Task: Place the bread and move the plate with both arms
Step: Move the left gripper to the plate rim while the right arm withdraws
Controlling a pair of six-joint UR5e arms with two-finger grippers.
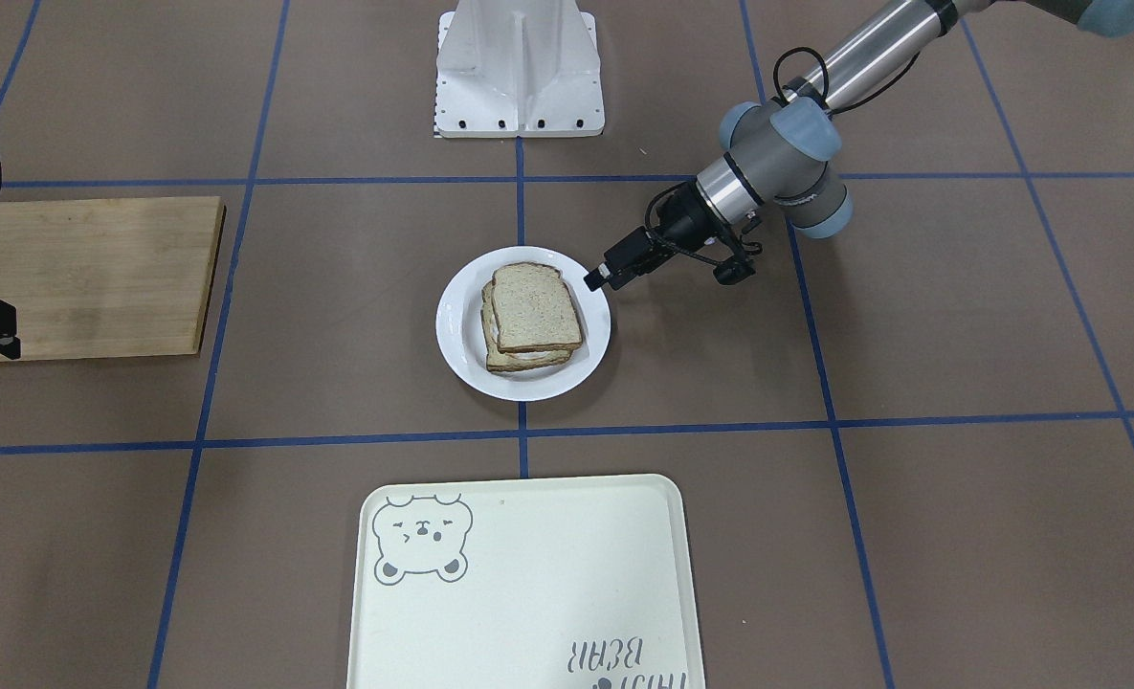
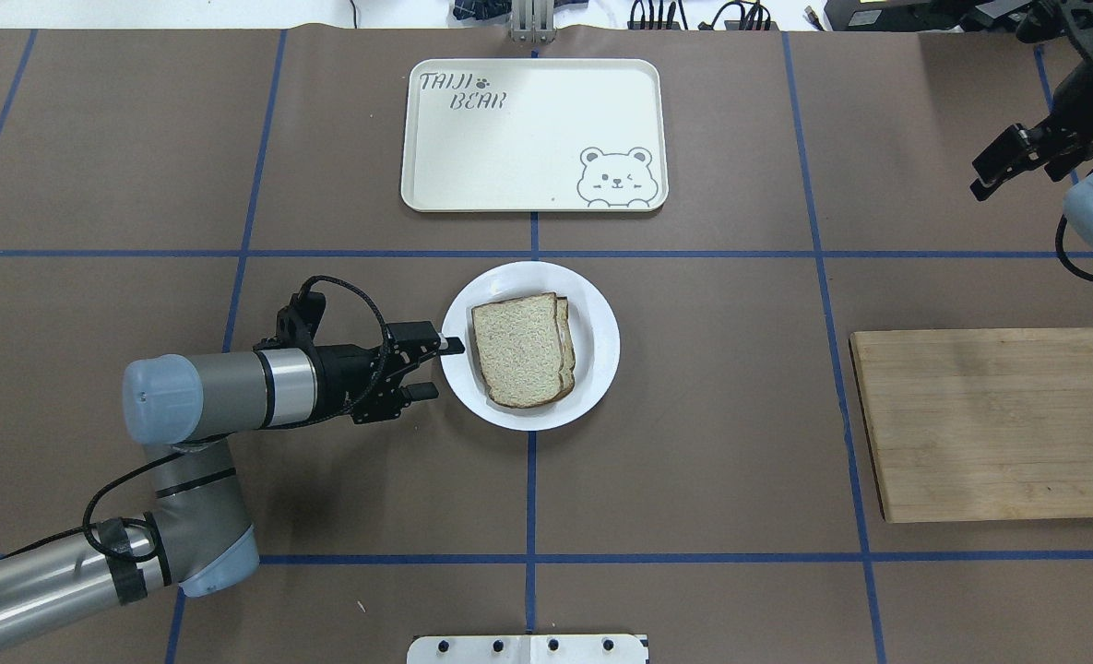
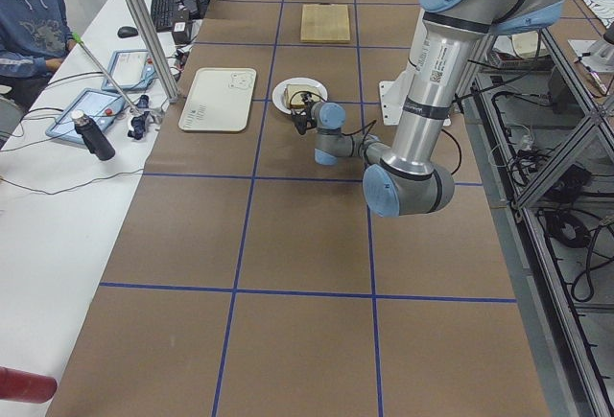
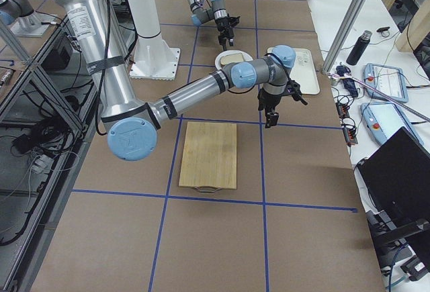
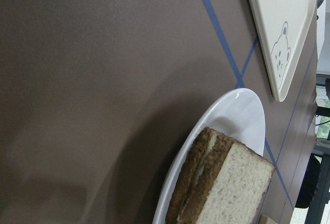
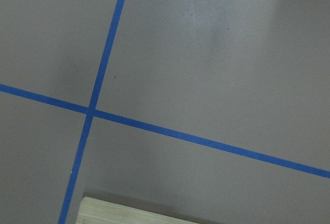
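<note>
As the bread (image 2: 520, 350) lay stacked on the white plate (image 2: 601, 341), centred on the counter (image 2: 694, 443), I judged plate-moving next: the left hand (image 2: 445, 369), open and empty at its rim, needed closing; the right hand was open and empty.

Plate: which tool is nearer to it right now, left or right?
Left. The left tool is at the plate's rim, on the robot's left side. The right tool hangs far off to the right, beyond the board's far edge.
</note>
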